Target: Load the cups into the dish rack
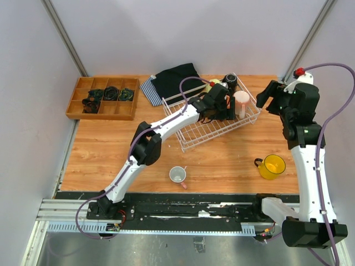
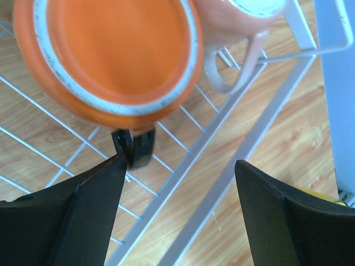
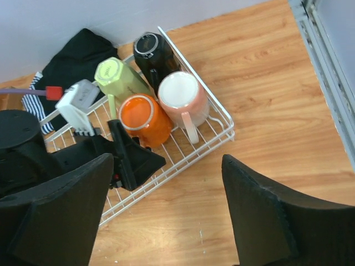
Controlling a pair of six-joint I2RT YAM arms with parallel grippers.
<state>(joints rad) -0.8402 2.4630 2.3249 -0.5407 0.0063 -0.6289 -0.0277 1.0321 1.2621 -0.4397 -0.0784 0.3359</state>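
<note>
The left hand (image 2: 178, 166) is reached into the white wire dish rack (image 1: 191, 138) with its two fingers (image 2: 72, 221) spread wide and nothing between them. Only rack wires and wood grain show in the gap. Just ahead of its fingertips sits the orange mug (image 2: 116, 55), turned so that its base faces the wrist camera, clear of both fingers. Next to that, ahead and to the right, stands the pale pink mug (image 2: 233, 22), its handle toward the hand. Farther off in the rack's far corner are the yellow-green mug (image 3: 119, 77) and the black mug (image 3: 155, 52) — four mugs bunched together inside the rack.

The right hand (image 3: 167, 160) hangs in the air off the rack's right end, fingers likewise parted and holding nothing. The yellow mug (image 1: 272, 166) rests on the tabletop (image 1: 111, 149) on the near side of this hand, well apart from it.

The small dusty pink mug (image 1: 177, 175) sits on the tabletop well behind the left hand — close to the arm bases.
</note>
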